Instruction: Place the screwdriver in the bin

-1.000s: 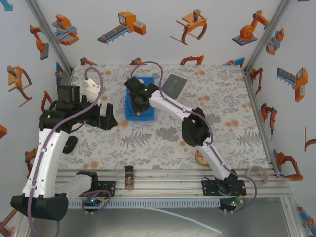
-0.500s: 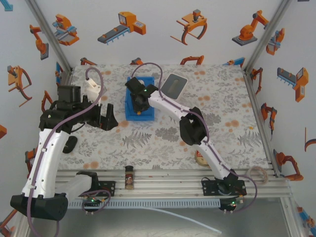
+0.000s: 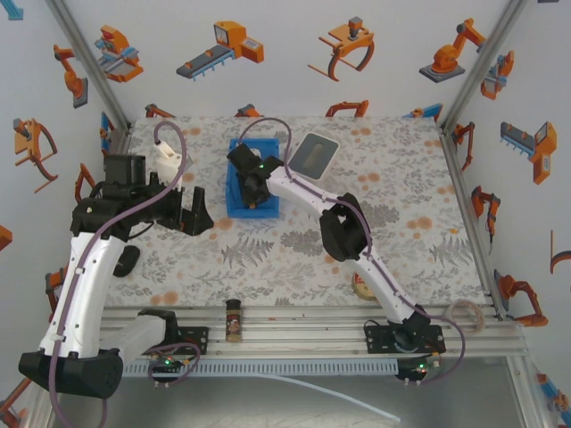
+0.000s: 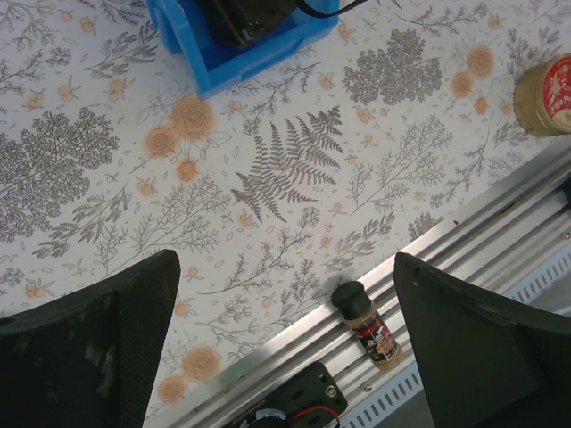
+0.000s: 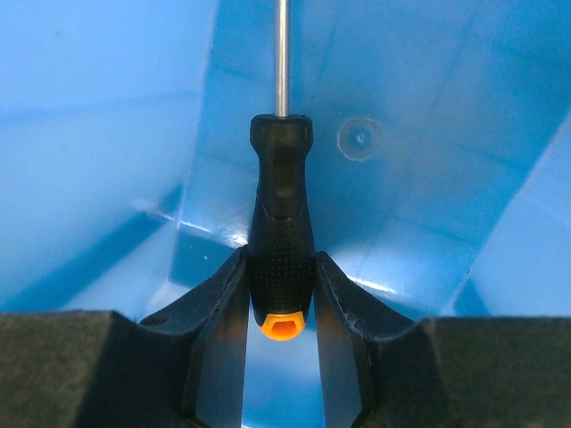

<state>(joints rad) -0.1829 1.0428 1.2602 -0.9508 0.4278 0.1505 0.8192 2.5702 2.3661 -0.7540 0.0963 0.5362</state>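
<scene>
Blue bin (image 5: 107, 134) interior, gripped screwdriver (image 5: 280, 232) shaft pointing inward

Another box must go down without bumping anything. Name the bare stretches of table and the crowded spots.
Widest bare stretch: the table right of the right arm, from the white tray toward the rail. A smaller patch lies between the bin and the spice jar. Crowded: the left side around the left gripper, and the bin, where the right gripper holds the screwdriver.
</scene>
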